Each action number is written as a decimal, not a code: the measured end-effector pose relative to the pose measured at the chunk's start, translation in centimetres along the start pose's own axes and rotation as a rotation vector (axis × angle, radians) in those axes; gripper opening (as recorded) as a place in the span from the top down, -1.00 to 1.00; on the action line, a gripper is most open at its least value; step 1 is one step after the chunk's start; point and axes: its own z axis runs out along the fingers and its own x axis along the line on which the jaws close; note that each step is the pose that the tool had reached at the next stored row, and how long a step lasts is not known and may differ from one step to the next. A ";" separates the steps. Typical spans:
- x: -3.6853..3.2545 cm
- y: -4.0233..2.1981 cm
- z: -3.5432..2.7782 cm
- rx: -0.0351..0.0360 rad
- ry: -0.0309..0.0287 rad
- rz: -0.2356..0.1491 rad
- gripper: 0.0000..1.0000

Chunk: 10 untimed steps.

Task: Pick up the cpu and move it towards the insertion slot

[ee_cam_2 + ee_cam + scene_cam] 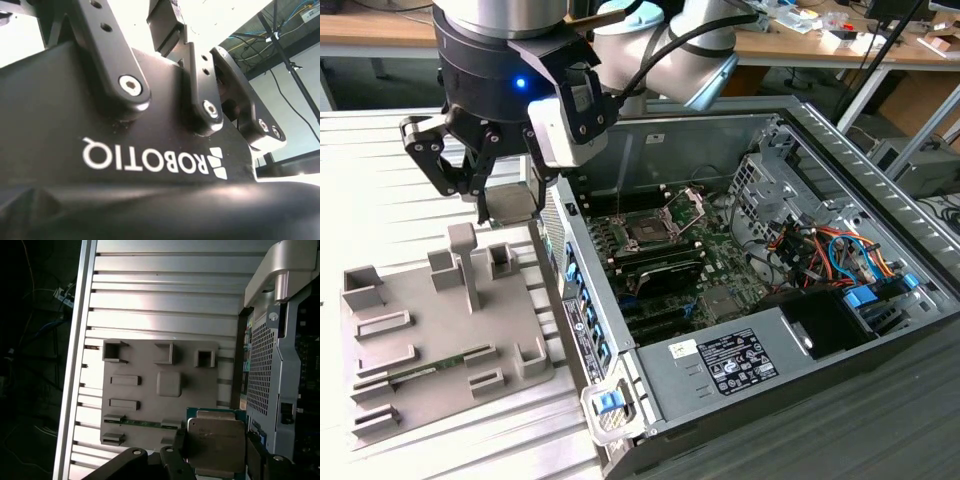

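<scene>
My gripper hangs above the ribbed table, between the grey fixture plate and the open computer case, and is shut on the cpu. The cpu is a thin square chip with a pale metal top, held flat and clear of the plate. In the first wrist view the cpu sits between the two black fingers, with a green edge showing around its metal lid. The insertion slot, a dark square socket with its metal bracket raised, lies on the green board inside the case, toward the exterior view's right of the gripper.
The fixture plate has several raised holders and a tall post just below the gripper. A green memory stick lies in one holder. The case's side wall stands between gripper and socket. Cables and drive bays crowd the case's far end.
</scene>
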 end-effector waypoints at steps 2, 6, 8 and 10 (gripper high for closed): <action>-0.20 -0.02 0.00 0.0000 0.0001 0.000 -0.10; -0.62 -0.07 0.00 0.0000 0.0001 0.000 -0.10; -0.89 -0.10 0.00 0.0000 0.0000 0.000 -0.10; -1.20 -0.14 0.00 0.0000 0.0000 0.000 -0.10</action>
